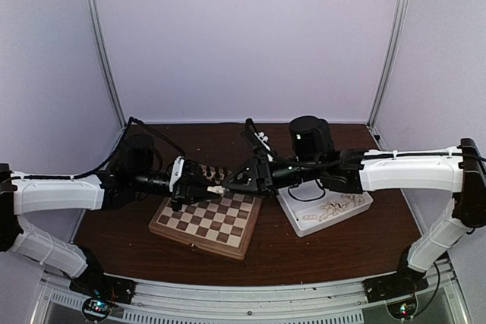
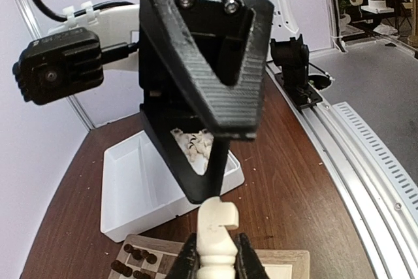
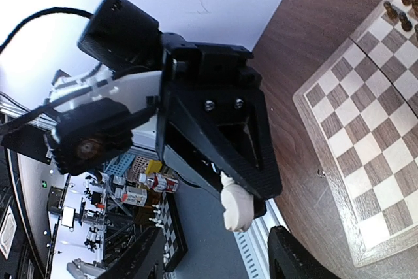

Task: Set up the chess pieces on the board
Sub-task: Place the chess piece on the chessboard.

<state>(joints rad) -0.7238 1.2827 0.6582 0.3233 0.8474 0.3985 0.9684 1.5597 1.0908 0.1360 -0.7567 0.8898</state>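
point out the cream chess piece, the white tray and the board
cream chess piece (image 2: pixel 215 221): left wrist view, its notched head
white tray (image 2: pixel 140 182): left wrist view, bare floor
board (image 3: pixel 366 134): right wrist view, a bare middle square

top: overhead, rear | wrists: close, facing each other | shared: board

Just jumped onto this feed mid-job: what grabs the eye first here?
The left gripper, shut on a cream chess piece, meets the open right gripper nose to nose above the far edge of the board. To the board's right, a white tray holds a heap of cream pieces, while dark pieces stand at the board's far edge.
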